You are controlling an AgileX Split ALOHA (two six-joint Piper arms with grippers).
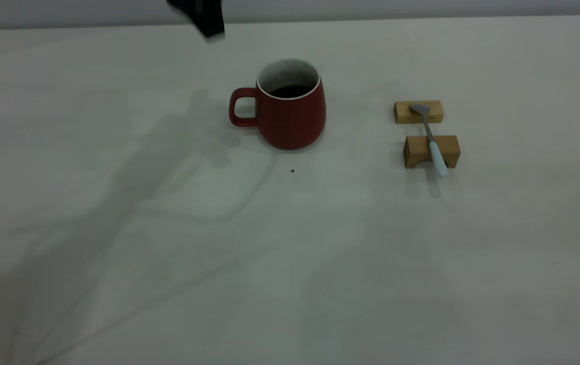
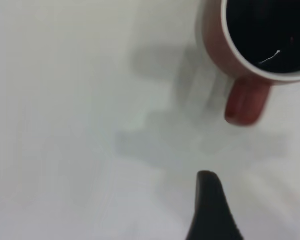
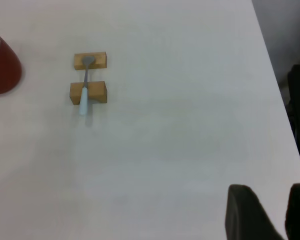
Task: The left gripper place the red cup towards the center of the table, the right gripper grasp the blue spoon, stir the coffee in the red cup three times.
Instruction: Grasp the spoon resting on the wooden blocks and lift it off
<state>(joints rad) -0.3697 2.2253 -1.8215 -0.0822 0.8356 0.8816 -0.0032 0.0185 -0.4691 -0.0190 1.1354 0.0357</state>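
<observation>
Red cup (image 1: pixel 290 114) of coffee (image 1: pixel 291 91) mid-counter (image 1: pixel 168 263); blue spoon (image 1: pixel 432 142) on two wooden blocks (image 1: pixel 430 151) — left tool (image 1: pixel 203 19) raised, grip state unclear; right tool (image 3: pixel 270 212) part open.

Dark red on the outside of the red cup (image 1: pixel 290 119), white with faint dark speckles inside and along the rim, nearly black for the coffee (image 1: pixel 292 91) in it. Pale blue on the handle of the blue spoon (image 1: pixel 432 139), grey on its neck and bowl, honey-brown on the two wooden blocks (image 1: pixel 431 151) beneath. Plain off-white for the table (image 1: pixel 168 263), one tiny dark speck (image 1: pixel 292 171) near the cup, black for the left gripper (image 1: pixel 203 17) at the top edge, left of centre, and the right gripper (image 3: pixel 270 212).
</observation>
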